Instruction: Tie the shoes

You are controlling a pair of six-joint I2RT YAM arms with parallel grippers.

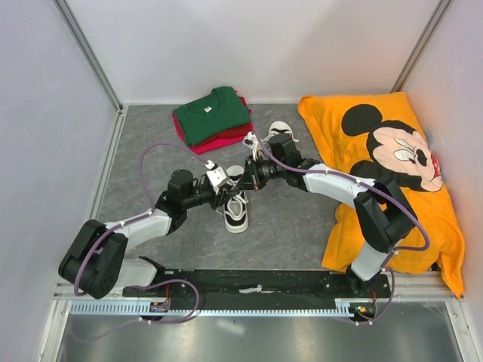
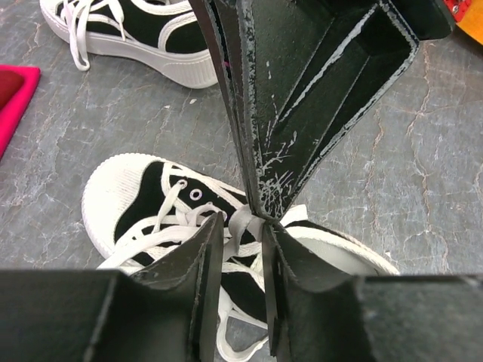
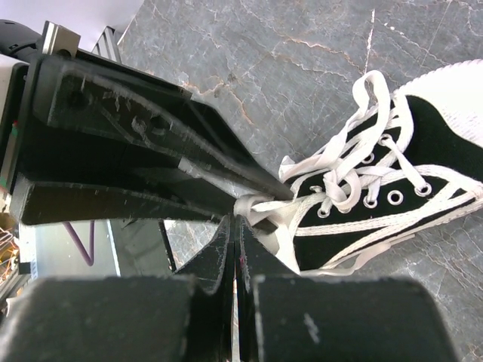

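1. Your table [image 1: 302, 226] has a matt grey, stone-veined surface that looks faintly rough.
2. The shoes [image 1: 236, 211] have black woven canvas uppers, white ribbed rubber toe caps and flat woven white laces [image 3: 375, 76].
3. Your left gripper [image 2: 241, 226] and right gripper [image 3: 234, 226] have matt black plastic fingers, scuffed with pale scratches.
4. At 12 o'clock, the folded shirts [image 1: 213, 115] look like soft knit cloth.
5. At 3 o'clock, the orange printed cloth [image 1: 332, 121] is soft and matt.
6. At 6 o'clock, you have a ribbed bare-metal rail [image 1: 249, 308].
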